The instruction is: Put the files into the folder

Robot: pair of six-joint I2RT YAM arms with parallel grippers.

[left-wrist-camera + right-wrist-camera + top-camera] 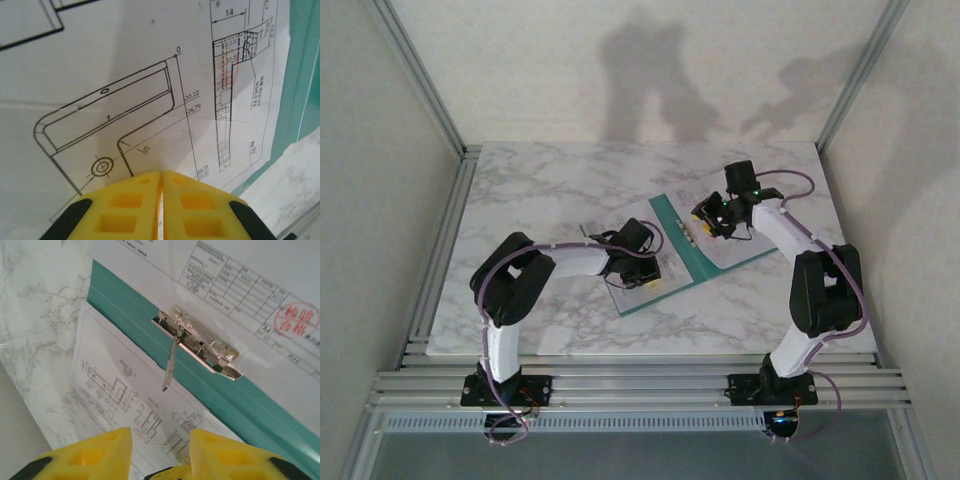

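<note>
White marble tabletop (520, 190), aluminium rails (640, 385) at near edge, pale walls (520, 70)

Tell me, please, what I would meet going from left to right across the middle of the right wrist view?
The marble table → sheet of drawings → green folder → metal clip → sheet with the red stamp.

White marble-patterned table (550, 180), teal-green folder (672, 226) lying open and askew near its middle
</note>
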